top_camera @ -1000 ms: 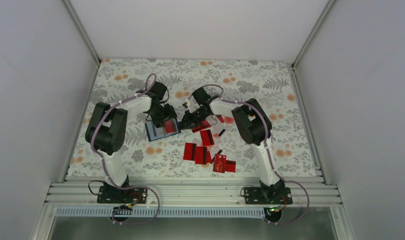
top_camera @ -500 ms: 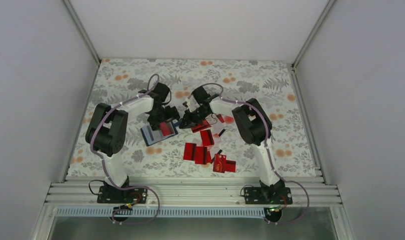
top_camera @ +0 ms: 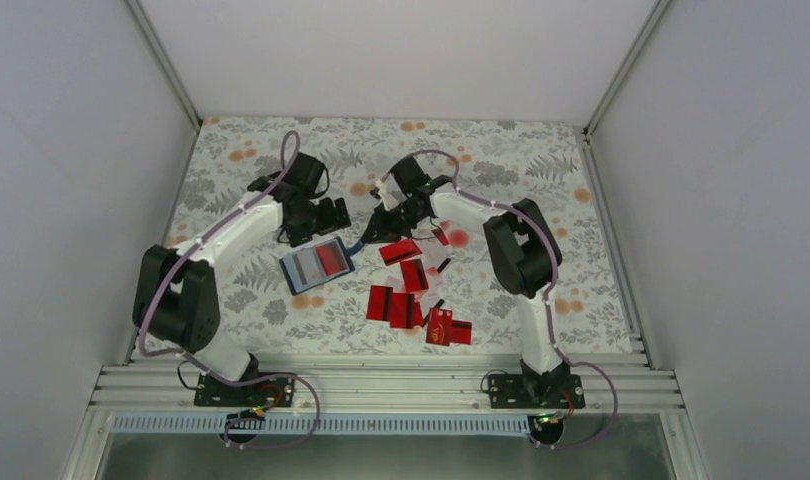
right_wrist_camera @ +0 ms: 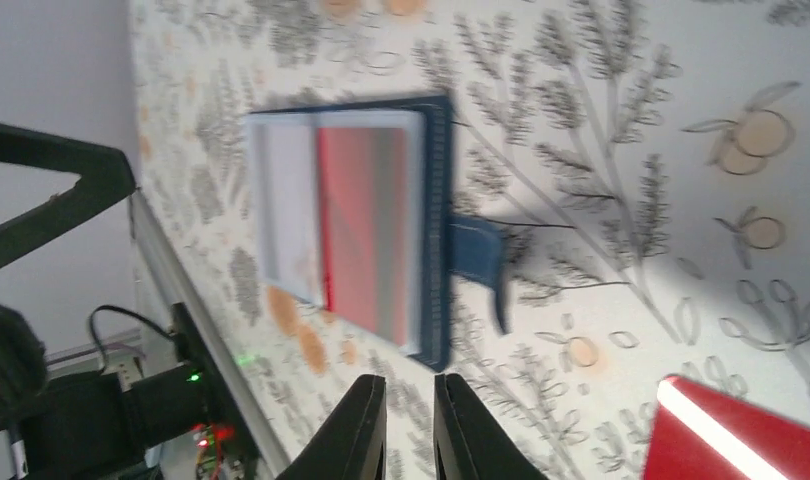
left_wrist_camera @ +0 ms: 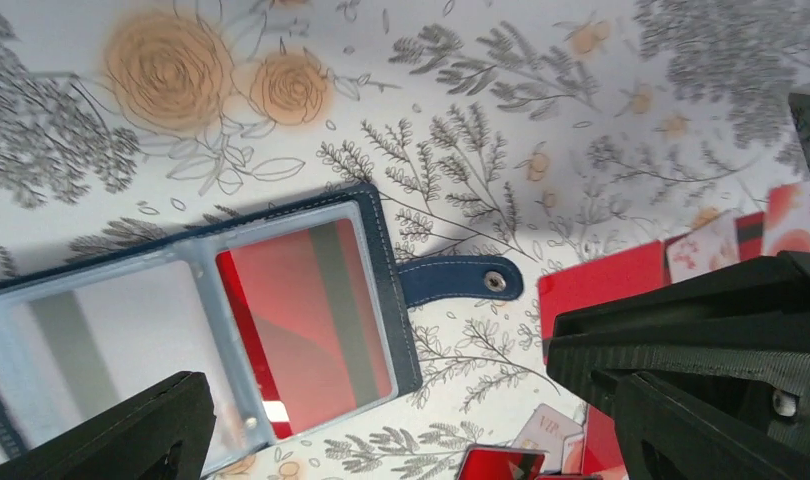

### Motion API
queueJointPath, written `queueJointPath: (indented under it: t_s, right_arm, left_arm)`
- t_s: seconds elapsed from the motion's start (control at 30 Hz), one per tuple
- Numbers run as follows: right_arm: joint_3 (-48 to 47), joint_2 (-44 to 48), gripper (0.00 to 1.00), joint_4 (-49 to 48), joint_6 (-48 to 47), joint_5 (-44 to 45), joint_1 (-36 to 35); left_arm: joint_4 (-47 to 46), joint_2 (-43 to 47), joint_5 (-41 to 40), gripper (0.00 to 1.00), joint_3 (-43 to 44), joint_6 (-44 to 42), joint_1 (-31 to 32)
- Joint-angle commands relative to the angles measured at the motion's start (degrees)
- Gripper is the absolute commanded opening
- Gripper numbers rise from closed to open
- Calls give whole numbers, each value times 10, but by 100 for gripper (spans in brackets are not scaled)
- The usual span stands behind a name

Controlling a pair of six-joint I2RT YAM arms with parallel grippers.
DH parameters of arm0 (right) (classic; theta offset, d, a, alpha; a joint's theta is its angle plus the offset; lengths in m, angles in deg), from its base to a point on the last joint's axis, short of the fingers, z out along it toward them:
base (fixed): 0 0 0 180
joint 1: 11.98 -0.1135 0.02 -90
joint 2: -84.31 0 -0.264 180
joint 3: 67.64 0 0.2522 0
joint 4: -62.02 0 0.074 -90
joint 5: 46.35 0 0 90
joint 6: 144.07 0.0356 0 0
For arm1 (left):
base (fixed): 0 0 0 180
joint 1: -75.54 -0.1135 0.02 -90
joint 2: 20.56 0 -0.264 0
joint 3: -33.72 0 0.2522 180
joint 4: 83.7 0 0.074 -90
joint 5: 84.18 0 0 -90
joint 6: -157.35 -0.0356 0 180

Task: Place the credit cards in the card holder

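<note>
On the desk the card holder lies open, one red card sleeved. Near it the left jaws gape wide, empty; the right jaws are pinched together on nothing. Unpinned, it could skid or fold when one of the loose cards is pushed in.

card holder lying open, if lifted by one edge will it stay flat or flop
The open navy-blue folding card holder probably folds at its middle, lying as two hinged halves. The red card in the pocket beside the snap tab likely stiffens that half. Thin and flat, it should slide when pushed.
</note>
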Motion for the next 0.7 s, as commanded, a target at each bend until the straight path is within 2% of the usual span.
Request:
queueJointPath:
  t_s: [0.0,0.07,0.17,0.3,0.4,0.5,0.67]
  right_arm:
    - [15,44,15,-27,8,-48,0]
    - [18,48,17,-37,13,-65,-5]
    - [17,44,22,-56,23,-93,-13]
    - [7,24,30,-65,40,-107,-23]
    - [-12,1,33,-61,42,-112,-31]
    - [-34,-26,35,-46,39,-113,-40]
    - [-50,-59,37,-38,44,-106,-44]
  left_arm:
    - [27,49,-32,100,-12,-53,-2]
    - [27,72,-43,96,-44,-59,-2]
    - [9,102,-39,80,-91,-74,-2]
    - [0,117,-49,51,-133,-81,-2]
    - [-17,118,-41,36,-156,-83,-2]
    - [-36,108,-34,27,-168,-90,-2]
    - [-48,71,-42,19,-160,-105,-2]
